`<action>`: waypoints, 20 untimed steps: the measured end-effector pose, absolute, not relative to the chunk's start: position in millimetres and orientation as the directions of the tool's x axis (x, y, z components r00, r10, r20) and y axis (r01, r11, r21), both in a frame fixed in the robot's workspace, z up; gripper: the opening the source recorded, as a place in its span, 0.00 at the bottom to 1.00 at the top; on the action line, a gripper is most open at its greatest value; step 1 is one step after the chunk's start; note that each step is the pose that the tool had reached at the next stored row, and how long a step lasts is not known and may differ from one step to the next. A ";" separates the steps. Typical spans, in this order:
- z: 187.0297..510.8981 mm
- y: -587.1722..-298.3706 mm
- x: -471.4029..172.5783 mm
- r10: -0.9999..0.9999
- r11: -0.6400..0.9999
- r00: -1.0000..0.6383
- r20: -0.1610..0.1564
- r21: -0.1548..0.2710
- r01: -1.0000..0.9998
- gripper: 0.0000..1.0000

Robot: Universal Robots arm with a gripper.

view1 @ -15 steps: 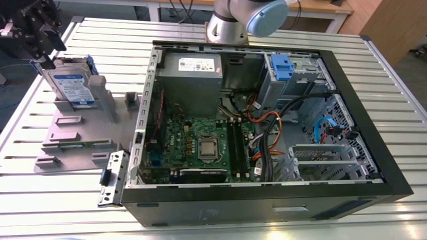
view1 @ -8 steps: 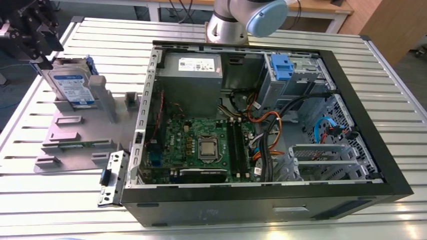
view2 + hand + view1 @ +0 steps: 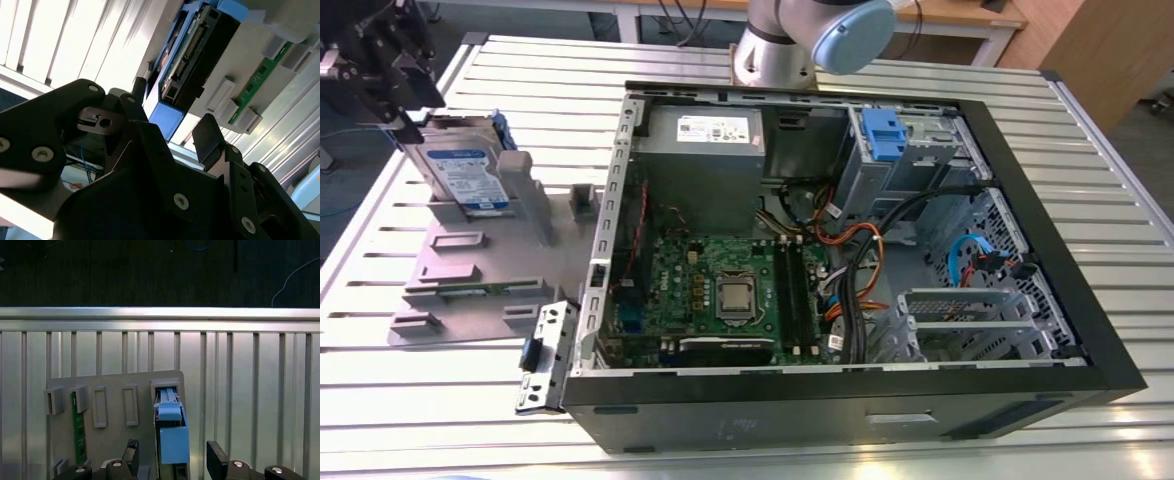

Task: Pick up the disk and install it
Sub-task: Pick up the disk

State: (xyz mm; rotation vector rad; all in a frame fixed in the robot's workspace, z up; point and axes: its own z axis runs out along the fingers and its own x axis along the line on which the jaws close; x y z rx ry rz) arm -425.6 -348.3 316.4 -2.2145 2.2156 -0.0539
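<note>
Exterior view count first: 1 disk (image 3: 462, 172), 1 grey fixture plate (image 3: 467, 270), 1 open computer case (image 3: 854, 390) and 1 arm (image 3: 807, 40), all on a slatted metal table (image 3: 440, 400). The plate lies at 9 o'clock from the case, just beside its side wall. The disk stands on edge in a slot at the plate's far end, roughly 10 o'clock in the frame, with a blue carrier frame around it and its white-and-blue label showing. Inside the case I count 1 motherboard (image 3: 720, 290), 1 power supply (image 3: 704, 150) and 1 blue carrier (image 3: 881, 132) up in the drive cage at about 1 o'clock. The arm's base sits at 12 o'clock behind the case, and its far end hangs at 10 to 11 o'clock, right above the disk and pointing down. First wrist view has the gripper (image 3: 174, 450) spread wide, its 2 fingers (image 3: 131, 454) on either side of the disk's blue end. 1 is close beside the frame and the other is clearly apart, so it's got hold of nothing; can't tell if the near one touches. 1 green memory stick (image 3: 78, 427) stands in another slot of the same plate, well apart from the disk, and it's there in both wrist views.
</note>
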 end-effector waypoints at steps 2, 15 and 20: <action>315.6 -348.4 -425.6 -1.000 -0.002 0.001 0.019 -0.030 -1.000 0.65; 309.9 -348.3 -425.6 -1.000 -0.006 0.005 0.019 -0.030 -1.000 0.65; 308.9 -348.3 -425.6 -1.000 -0.006 0.005 0.019 -0.030 -1.000 0.65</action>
